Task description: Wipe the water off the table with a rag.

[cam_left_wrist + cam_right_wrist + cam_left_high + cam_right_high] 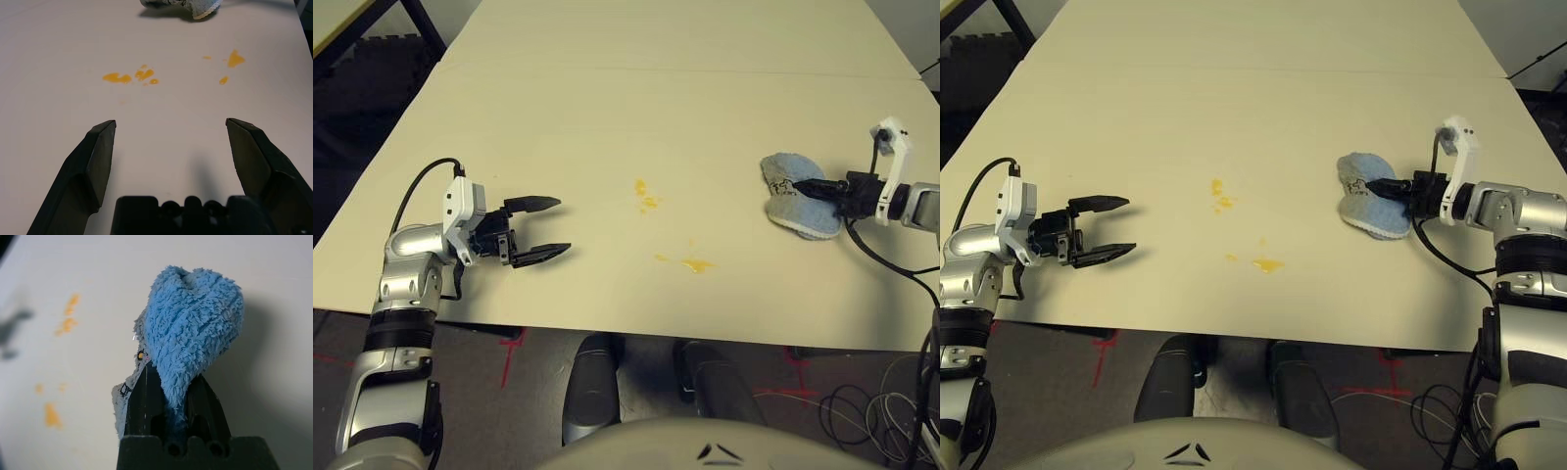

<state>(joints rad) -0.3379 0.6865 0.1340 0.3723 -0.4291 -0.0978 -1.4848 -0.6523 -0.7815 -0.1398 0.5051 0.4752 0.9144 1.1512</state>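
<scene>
The light blue rag [795, 195] is bunched up at the right of the pale table [607, 117], and my right gripper [811, 186] is shut on it; in the right wrist view the cloth [190, 333] folds up between the two black fingers [146, 396]. The water shows as small yellow-orange splotches near the table's middle: one patch [646, 196] farther back and another [697, 264] nearer the front edge, both left of the rag. My left gripper [546, 228] rests open at the left with nothing between its fingers, pointing toward the splotches [142, 76].
A thin seam [685, 71] crosses the table at the back. The front edge [607, 333] runs just below both grippers. Dark floor and a black frame [372, 59] lie beyond the left edge; cables [862, 411] hang at the lower right.
</scene>
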